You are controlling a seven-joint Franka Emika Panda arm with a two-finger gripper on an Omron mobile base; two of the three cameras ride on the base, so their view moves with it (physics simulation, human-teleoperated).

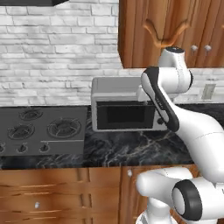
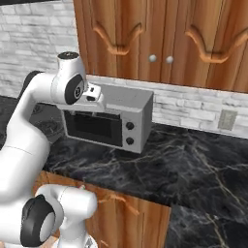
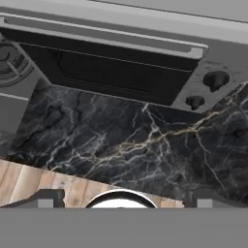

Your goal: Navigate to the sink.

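So right now the brick wall (image 1: 52, 52) takes up the whole back of the left base view, with wood upper cabinets (image 2: 160, 38) hanging over the right part of it. Those have carved curvy handles and 2 small round knobs (image 2: 161, 59) side by side.

Below that is the black marble counter (image 2: 193, 164), running across both base views, with wood lower cabinets (image 1: 57, 192) under its front edge.

The arm (image 1: 183, 122) is folded up in front of all this, elbow high, and it covers the right end of the microwave in the left base view.

The microwave (image 2: 109, 121) is grey with a dark door and sits on the counter against the wall. It's got 2 dark knobs (image 2: 129, 133) stacked on its right side. In the hand view its door and knobs show along the top, tilted, with marble below.

Just left of the microwave is the grey stove (image 1: 39, 129), burners on top and a row of small knobs along its front.

A wall outlet (image 2: 227, 119) sits on the backsplash, well right of the microwave.

As for the gripper (image 3: 121, 201), just the 2 fingertips (image 3: 46, 198) poke up at the bottom of the hand view with nothing between them, so it's released and wide apart.

Can't say where the sink is from these frames.
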